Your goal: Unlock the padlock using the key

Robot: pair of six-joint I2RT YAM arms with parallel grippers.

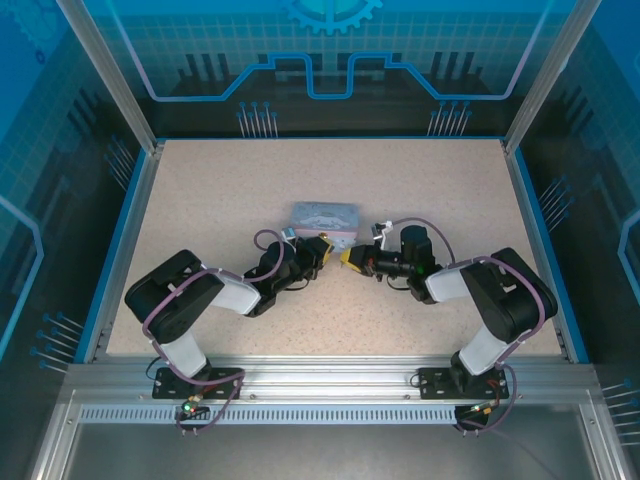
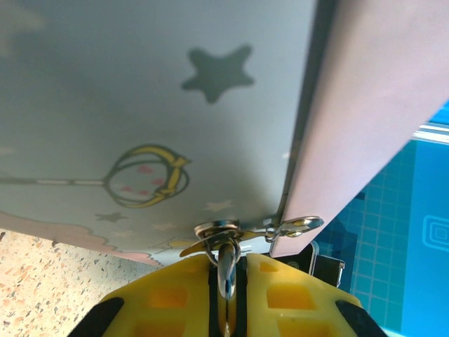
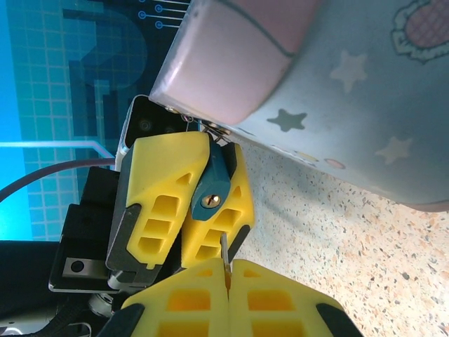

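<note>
The left arm (image 1: 190,300) and the right arm (image 1: 500,290) are bolted to an aluminium rail (image 1: 330,378) on black base plates (image 1: 190,378). Both share one build of rounded black joint housings and white link shells. A purple cable (image 1: 258,238) runs along each arm, and just below the rail it ends in small plugs with green and red dots (image 1: 188,410). Farthest from the rail, the left pincer (image 2: 228,267) and the right pincer (image 3: 228,270) have yellow plastic fingers (image 3: 158,189) moulded with rectangular pockets and tipped black at the outer corners. Behind the left pincer's fingers sits a black housing with a silver bracket (image 3: 74,265) and small screws.
</note>
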